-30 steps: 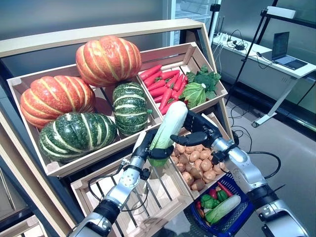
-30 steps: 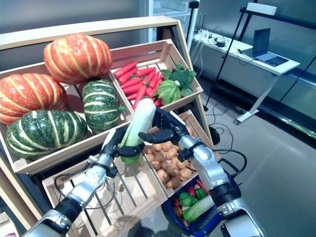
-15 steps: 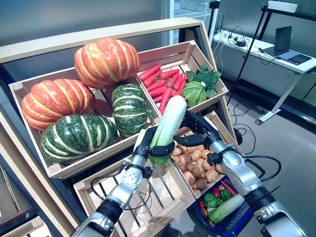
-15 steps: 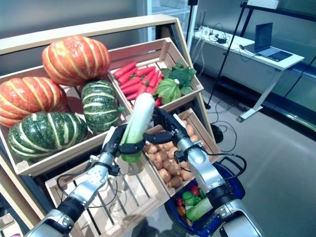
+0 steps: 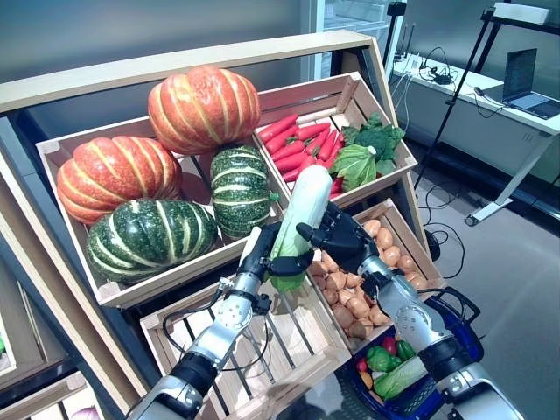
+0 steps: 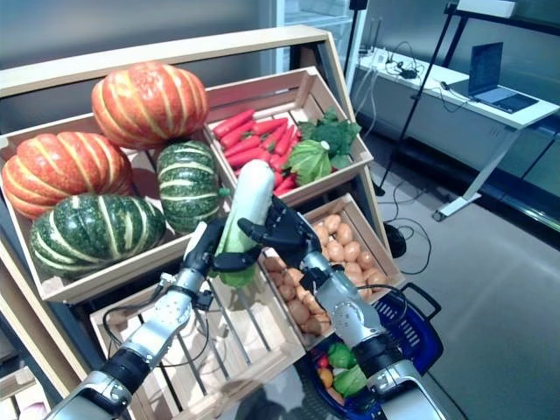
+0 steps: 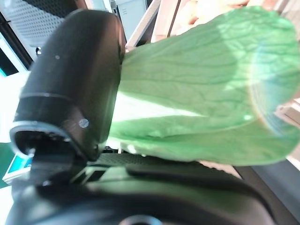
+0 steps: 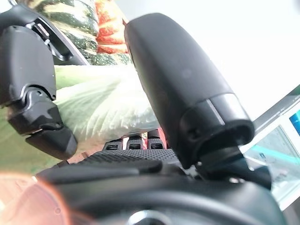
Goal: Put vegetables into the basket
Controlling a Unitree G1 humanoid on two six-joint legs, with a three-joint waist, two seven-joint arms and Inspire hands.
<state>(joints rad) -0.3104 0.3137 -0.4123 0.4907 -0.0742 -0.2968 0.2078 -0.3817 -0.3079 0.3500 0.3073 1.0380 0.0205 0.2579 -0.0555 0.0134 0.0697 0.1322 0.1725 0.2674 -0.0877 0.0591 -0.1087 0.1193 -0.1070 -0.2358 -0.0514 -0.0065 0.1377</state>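
Cabbage (image 5: 302, 214) upright – gripped by left hand (image 5: 262, 255), right hand (image 5: 337, 242) open beside it.

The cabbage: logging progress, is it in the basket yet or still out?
Out. The napa cabbage stands nearly upright above the crates, gripped by the left hand; the blue basket sits lower.

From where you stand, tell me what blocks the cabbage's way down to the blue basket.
The right arm and the potato crate are in the way. The napa cabbage, gripped by the left hand, hangs above the potato crate; the blue basket sits open below right.
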